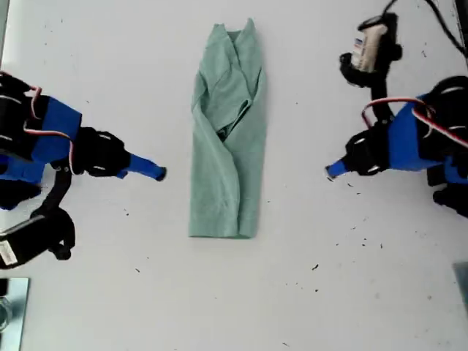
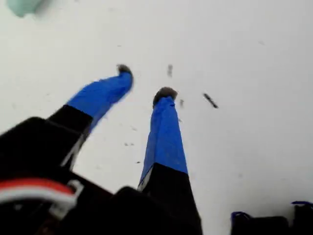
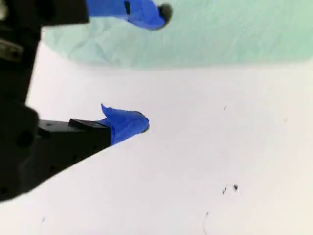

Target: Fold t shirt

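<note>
Fingers of my first gripper and my second gripper spread, empty; t shirt lies side-folded, awaiting a crosswise fold.

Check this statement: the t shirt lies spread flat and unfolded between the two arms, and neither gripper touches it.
One thing is wrong. The t shirt is not spread flat: the exterior view shows its sides folded in, making a long narrow strip. The rest holds: it lies between the two arms, and neither my first gripper nor my second gripper touches it.
</note>
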